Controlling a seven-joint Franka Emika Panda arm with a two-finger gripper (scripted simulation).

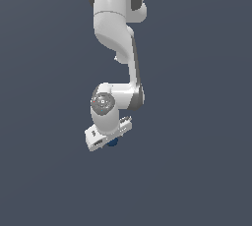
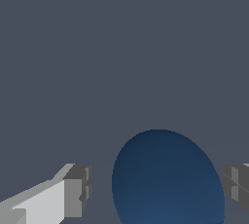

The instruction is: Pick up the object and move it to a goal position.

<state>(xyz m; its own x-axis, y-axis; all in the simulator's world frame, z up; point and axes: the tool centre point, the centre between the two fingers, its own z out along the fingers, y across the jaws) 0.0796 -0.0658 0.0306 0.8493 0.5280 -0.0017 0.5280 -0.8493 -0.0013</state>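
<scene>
The dark blue ball [image 2: 168, 179] lies between my two fingers in the wrist view. One grey fingertip [image 2: 78, 191] stands a small gap away from the ball. The other fingertip [image 2: 238, 186] sits close beside the ball's opposite side. The gripper [image 2: 158, 189] is open around the ball. In the exterior view the white gripper [image 1: 109, 139] points down, and only a small part of the ball [image 1: 113, 143] shows under the hand. The fingers are hidden there.
The ground is a plain dark grey surface [image 1: 197, 171] with no other objects in view. The arm [image 1: 115, 33] reaches down from the top of the exterior view.
</scene>
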